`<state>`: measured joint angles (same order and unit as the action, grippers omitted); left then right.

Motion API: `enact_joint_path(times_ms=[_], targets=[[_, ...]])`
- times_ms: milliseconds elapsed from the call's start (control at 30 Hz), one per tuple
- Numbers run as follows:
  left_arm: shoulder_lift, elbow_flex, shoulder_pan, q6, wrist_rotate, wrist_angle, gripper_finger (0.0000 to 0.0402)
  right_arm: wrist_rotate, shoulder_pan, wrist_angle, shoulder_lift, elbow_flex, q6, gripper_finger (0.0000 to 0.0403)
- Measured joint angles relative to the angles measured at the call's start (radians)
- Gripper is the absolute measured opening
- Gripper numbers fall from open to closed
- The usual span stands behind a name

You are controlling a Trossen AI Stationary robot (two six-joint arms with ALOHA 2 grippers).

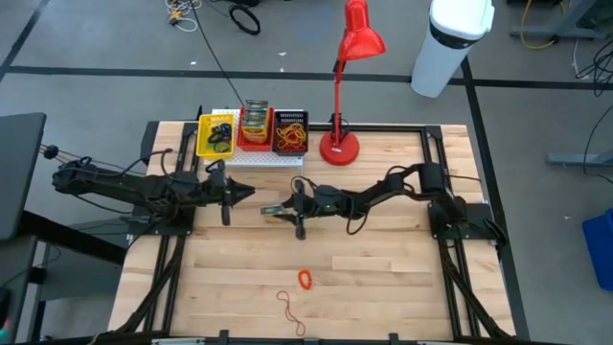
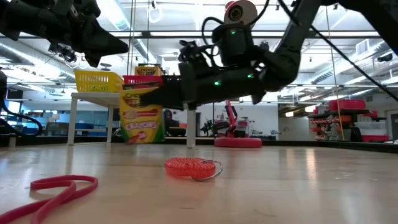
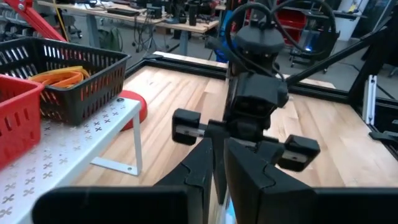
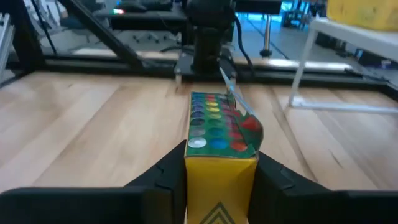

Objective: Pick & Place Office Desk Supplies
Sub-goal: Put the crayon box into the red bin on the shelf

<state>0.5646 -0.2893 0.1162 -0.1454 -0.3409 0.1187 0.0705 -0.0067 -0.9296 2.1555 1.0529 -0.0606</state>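
Note:
A green-and-yellow crayon box hangs upright over the middle of the table, its green top printed with rows of coloured dots and the flap raised. My right gripper reaches in from the table's right and is shut on it. My left gripper is shut and holds nothing. It hovers just left of the box and faces the right gripper. A red coiled band and a thin red rubber-band loop lie flat on the near part of the table. My right gripper pinches the crayon box between its two fingers, one on each upright side, near the top. The fingers come in roughly level from the table's right. The box hangs a little tilted below them, its bottom just clear of the table.
A white perforated rack at the far edge carries a yellow basket, a red basket with crayon boxes and a black basket with rubber bands. The red desk lamp stands to its right.

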Motion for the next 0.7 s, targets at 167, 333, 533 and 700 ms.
enact_joint_path(times_ms=[167,333,533,700], targets=[[0.009,0.0,0.0,0.0,0.0,-0.004,0.005,0.001,0.0,0.007,0.052,0.076,-0.026,0.0121],[0.026,0.0,0.0,-0.007,0.001,-0.006,0.005,-0.009,0.0,0.02,0.053,0.08,-0.034,0.011],[0.063,0.0,0.0,-0.016,0.0,-0.005,0.005,-0.021,0.0,0.058,0.053,0.08,-0.035,0.0144],[0.091,0.0,0.0,-0.045,0.001,-0.002,0.0051,-0.061,0.001,0.069,0.053,0.08,-0.033,0.0179]])
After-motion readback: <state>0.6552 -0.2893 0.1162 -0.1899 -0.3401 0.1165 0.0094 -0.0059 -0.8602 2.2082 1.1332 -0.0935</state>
